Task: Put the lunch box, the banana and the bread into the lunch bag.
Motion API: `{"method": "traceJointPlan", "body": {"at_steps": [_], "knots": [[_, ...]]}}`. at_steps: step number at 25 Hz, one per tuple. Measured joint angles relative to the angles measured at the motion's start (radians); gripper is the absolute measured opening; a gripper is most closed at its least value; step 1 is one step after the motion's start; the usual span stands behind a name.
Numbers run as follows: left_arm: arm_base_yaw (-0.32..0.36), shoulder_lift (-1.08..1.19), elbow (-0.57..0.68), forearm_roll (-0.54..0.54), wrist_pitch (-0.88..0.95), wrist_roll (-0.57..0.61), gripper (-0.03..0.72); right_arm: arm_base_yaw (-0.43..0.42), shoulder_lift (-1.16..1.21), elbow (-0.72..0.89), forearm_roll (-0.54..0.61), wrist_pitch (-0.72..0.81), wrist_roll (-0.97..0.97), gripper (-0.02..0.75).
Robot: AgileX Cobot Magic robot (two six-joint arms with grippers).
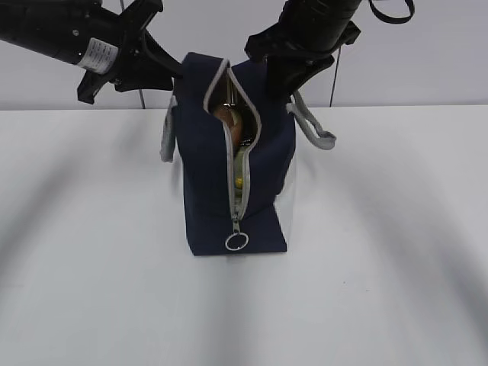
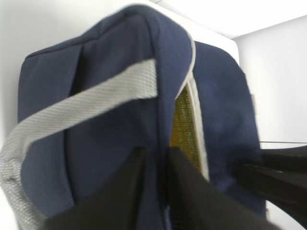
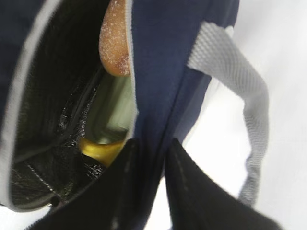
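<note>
The navy lunch bag (image 1: pixel 206 168) stands upright on the white table, its grey zipper open down the front and the ring pull (image 1: pixel 236 242) at the bottom. My left gripper (image 1: pixel 179 72) is partly open at the bag's left top edge (image 2: pixel 156 163). My right gripper (image 1: pixel 286 76) is partly open at the bag's right top edge (image 3: pixel 151 148). Inside the bag, the right wrist view shows the floured bread (image 3: pixel 115 43) near the opening, the pale green lunch box (image 3: pixel 112 115) below it and the yellow banana (image 3: pixel 98 148) beside that. The bread (image 1: pixel 226 114) also shows through the gap in the exterior view.
Grey webbing handles hang off both sides of the bag (image 1: pixel 314 126) (image 1: pixel 168 133). The white table (image 1: pixel 381 252) spreads around the bag, with a pale wall behind. Both dark arms reach in from the top of the exterior view.
</note>
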Motion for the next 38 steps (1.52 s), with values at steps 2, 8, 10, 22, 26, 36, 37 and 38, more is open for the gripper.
{"method": "traceJointPlan", "body": {"at_steps": [2,8,10,22,26,36,37,38], "knots": [[0.0,0.0,0.0,0.002,0.006,0.0,0.277,0.0,-0.001,0.0,0.0,-0.002,0.0,0.284],[0.015,-0.004,0.0,0.009,0.061,0.0,0.48,0.0,-0.051,0.0,-0.001,-0.004,0.0,0.449],[0.038,-0.019,0.0,0.013,0.096,0.0,0.489,0.0,-0.091,0.0,-0.001,-0.004,0.0,0.455],[0.091,-0.2,0.0,0.154,0.373,0.0,0.491,0.002,-0.327,0.066,0.078,-0.004,-0.032,0.383],[0.091,-0.237,0.0,0.183,0.432,0.0,0.491,0.017,-0.451,0.188,0.078,-0.004,-0.064,0.313],[0.091,-0.302,0.0,0.235,0.446,-0.007,0.47,0.092,-0.707,0.755,0.13,-0.415,-0.238,0.29],[0.091,-0.305,0.0,0.235,0.447,-0.007,0.465,0.094,-0.725,0.813,0.16,-0.48,-0.28,0.29],[0.091,-0.305,0.0,0.235,0.448,-0.007,0.461,0.094,-0.74,0.882,0.201,-0.56,-0.323,0.29]]}}
